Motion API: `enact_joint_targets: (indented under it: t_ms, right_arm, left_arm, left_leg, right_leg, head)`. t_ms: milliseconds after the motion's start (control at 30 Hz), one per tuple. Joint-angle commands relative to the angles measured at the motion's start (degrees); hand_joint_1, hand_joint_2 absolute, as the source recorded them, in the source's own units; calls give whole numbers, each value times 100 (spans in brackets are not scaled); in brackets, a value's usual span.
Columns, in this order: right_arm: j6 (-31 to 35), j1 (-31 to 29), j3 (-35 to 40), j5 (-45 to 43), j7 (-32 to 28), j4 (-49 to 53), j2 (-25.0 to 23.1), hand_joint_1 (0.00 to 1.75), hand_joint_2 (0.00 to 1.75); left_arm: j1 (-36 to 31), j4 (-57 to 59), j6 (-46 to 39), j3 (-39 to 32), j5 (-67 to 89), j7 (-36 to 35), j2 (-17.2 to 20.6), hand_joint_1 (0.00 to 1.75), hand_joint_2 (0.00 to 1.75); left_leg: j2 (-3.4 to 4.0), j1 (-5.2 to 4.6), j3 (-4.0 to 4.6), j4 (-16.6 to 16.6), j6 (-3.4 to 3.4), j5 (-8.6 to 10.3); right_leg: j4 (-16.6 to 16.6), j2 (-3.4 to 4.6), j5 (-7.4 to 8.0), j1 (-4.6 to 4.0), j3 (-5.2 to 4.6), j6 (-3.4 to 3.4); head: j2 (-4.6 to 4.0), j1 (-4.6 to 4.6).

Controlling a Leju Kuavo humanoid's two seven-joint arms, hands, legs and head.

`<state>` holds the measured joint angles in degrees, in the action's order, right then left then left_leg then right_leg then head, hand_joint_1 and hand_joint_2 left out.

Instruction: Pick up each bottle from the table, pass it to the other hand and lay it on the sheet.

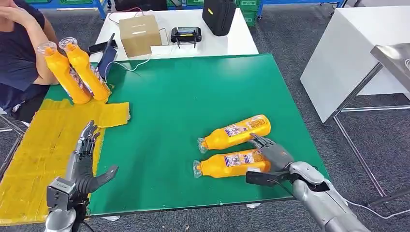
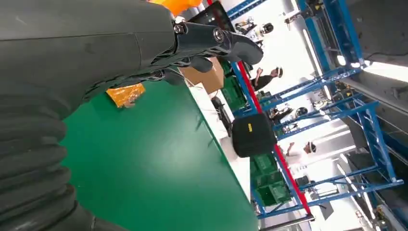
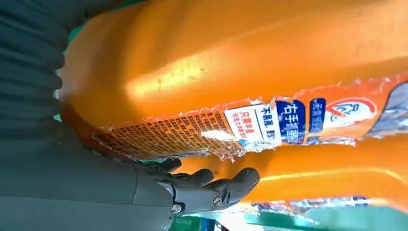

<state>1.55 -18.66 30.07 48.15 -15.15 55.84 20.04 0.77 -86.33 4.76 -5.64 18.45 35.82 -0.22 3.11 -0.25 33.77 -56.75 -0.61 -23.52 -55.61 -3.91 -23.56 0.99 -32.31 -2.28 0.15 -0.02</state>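
Orange plastic, the nearer bottle (image 1: 231, 164) lies on its side on the green table (image 1: 183, 106), beside a second bottle (image 1: 235, 131). It looks smooth, stiff and prone to roll, so its labelled middle seems the best hold. The right hand (image 1: 270, 159) cups its base end, fingers not yet clamped; the left hand (image 1: 87, 164) hovers spread over the yellow sheet (image 1: 38, 145).

cardboard box (image 1: 139, 34), black bag (image 1: 219, 16), seated person (image 1: 19, 53), white table (image 1: 232, 41)

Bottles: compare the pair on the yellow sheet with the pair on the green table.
The sheet pair sits at the far left on the yellow sheet, caps pointing away; the table pair lies near the right robot hand, caps pointing left. The sheet pair goes untouched; the right robot hand reaches the nearer table bottle. All are orange, labelled, clear-capped.
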Motion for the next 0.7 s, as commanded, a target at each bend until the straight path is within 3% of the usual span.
enact_joint_targets:
  t_ms: [33, 200, 700]
  right_arm:
    - [184, 898, -131, -34, 65, 1244, -148, 0, 175]
    - [164, 1197, -303, -54, -51, 2066, -213, 0, 175]
    - [133, 1260, -297, -124, -139, 2224, -283, 0, 175]
  left_arm:
    - [165, -77, 28, -303, -20, -46, -57, 0, 175]
    - [261, -194, 69, -449, -4, -77, -123, 0, 175]
    - [260, -173, 80, -515, -7, -77, -104, 0, 175]
  left_leg:
    - [-22, 9, -1, 1, 8, -9]
    - [-23, 6, 37, -1, 11, -8]
    - [-38, 0, 89, 1, 8, -7]
  right_leg:
    - [3, 16, -7, -6, 7, 12]
    - [-3, 17, -7, -5, -32, 11]
    - [-2, 10, -13, 2, -75, -2]
  head:
    - [0, 2]
    - [0, -2]
    - [0, -2]
